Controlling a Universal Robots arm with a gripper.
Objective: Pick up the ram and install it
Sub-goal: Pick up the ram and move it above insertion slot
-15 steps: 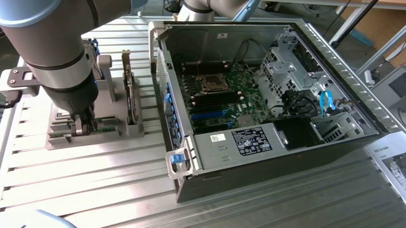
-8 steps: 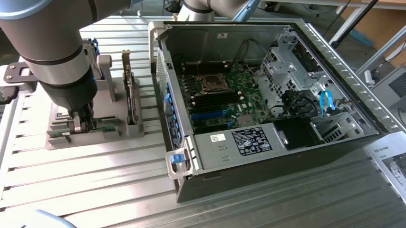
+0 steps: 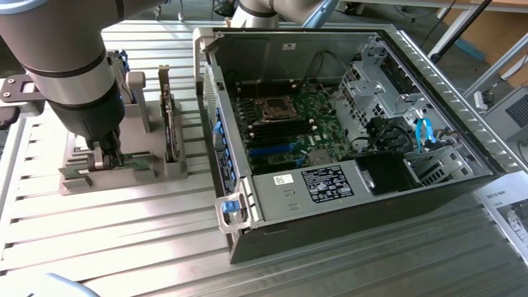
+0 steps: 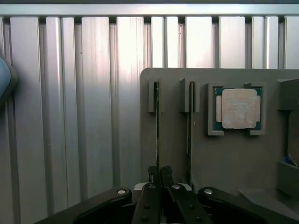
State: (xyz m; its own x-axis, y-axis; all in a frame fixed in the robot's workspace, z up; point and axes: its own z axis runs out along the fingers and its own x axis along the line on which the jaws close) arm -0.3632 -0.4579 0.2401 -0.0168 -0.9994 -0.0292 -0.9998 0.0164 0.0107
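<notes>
Black-fingered, our end effector [image 4: 160,171] is clenched on the top edge of the ram [image 4: 158,122], which stands on edge in a slot of the grey holder [image 4: 173,140] directly beneath it. We judge the grasp made, with lifting out and seating not yet done. Beyond it, well apart on the tabletop [image 3: 123,247], sits the open computer case [image 3: 272,55].

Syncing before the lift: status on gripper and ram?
Gripper shut on the ram, at its upper edge. It sits upright in gray holder slot, not lifted. Second stick in next slot, apart from the grip.
</notes>
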